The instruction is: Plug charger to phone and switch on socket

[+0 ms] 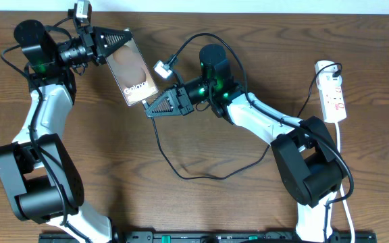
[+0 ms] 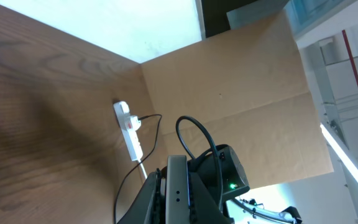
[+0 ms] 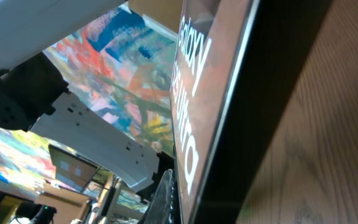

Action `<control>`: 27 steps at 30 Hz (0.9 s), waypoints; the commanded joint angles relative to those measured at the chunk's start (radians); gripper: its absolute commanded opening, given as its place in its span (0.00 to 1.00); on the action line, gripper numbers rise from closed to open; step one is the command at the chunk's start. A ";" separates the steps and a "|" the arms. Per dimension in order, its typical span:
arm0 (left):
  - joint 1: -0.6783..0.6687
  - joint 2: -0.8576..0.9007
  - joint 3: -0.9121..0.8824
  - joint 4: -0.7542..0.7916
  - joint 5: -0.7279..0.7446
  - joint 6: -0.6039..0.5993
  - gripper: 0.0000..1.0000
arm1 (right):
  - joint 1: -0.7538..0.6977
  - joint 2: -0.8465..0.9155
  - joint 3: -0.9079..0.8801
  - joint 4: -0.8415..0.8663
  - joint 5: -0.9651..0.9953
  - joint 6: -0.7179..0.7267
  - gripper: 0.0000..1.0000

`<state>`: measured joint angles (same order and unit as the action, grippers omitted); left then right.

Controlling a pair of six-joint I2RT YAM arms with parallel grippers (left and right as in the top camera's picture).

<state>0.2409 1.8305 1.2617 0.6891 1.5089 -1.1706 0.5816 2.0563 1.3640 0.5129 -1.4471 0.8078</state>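
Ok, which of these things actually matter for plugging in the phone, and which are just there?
For the job: phone, charger, socket.
Just there: white cord trailing from the socket, cardboard panel behind the table.

Phone (image 1: 132,73): light tan slab with white "Galaxy" lettering and a darker oval mark, set obliquely at upper centre-left, lettered end lowest. Charger (image 1: 211,178): thin black cable looping over the wood below the phone; plug tip hidden. Socket (image 1: 333,91): white power strip with red switch marks, lying lengthwise at far right.
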 commanded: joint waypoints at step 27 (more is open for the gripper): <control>-0.001 -0.022 -0.001 0.009 0.051 0.006 0.07 | -0.025 0.003 0.005 0.003 0.019 0.007 0.01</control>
<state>0.2409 1.8305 1.2617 0.6895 1.5127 -1.1702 0.5728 2.0563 1.3636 0.5133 -1.4502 0.8078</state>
